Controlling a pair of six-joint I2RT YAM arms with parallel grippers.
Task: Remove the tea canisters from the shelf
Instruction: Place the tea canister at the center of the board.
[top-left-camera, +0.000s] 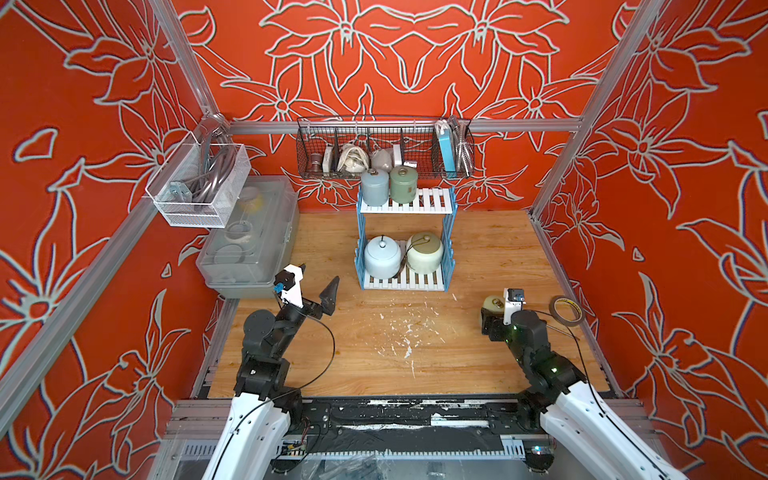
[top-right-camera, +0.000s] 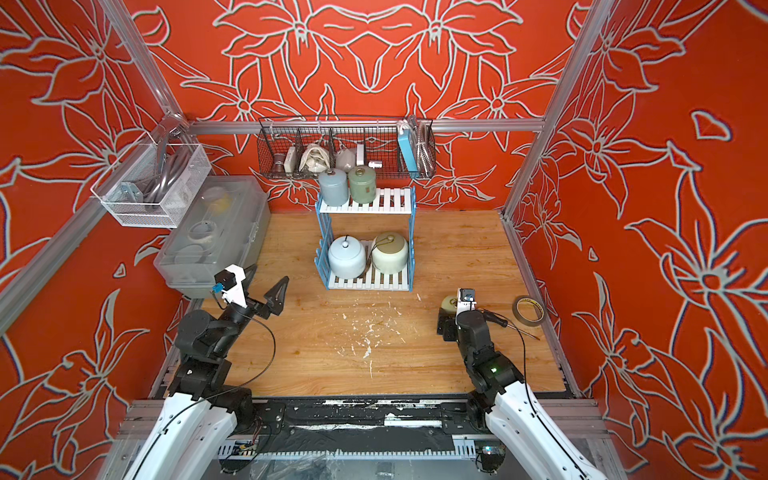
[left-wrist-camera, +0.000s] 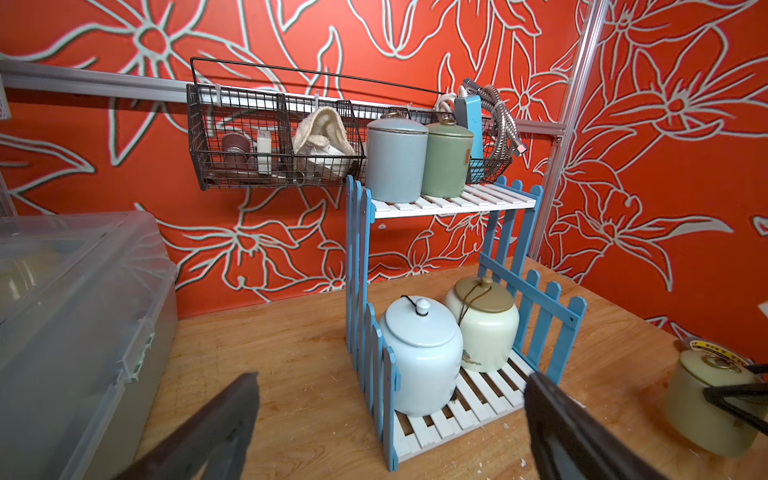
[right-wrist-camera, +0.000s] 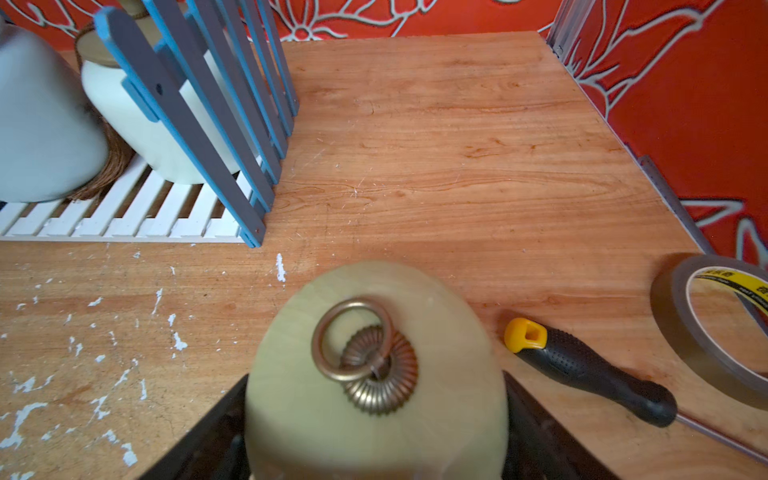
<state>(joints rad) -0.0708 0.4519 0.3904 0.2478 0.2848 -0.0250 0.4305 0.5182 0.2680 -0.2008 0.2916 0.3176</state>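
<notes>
Between jaws of R pincer (right-wrist-camera: 374, 395), grasped: 1 cream canister (right-wrist-camera: 291, 324). Beyond it we count 4 canisters (top-left-camera: 375, 187) on 1 shelf (top-left-camera: 434, 200). L pincer (top-left-camera: 318, 276) released, empty. Tape roll (right-wrist-camera: 669, 324) txt illegible.

Shelf (top-left-camera: 432, 201) holds four upright canisters (top-left-camera: 375, 188); cream cylinder (top-left-camera: 492, 302) stands off it.

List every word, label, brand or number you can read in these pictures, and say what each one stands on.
Tape roll: black characters on a yellow inner label, too blurred to read.
Cream jar on the lower tier of the shelf: a small printed mark, too small to read.
Nothing else shows any text.
</notes>
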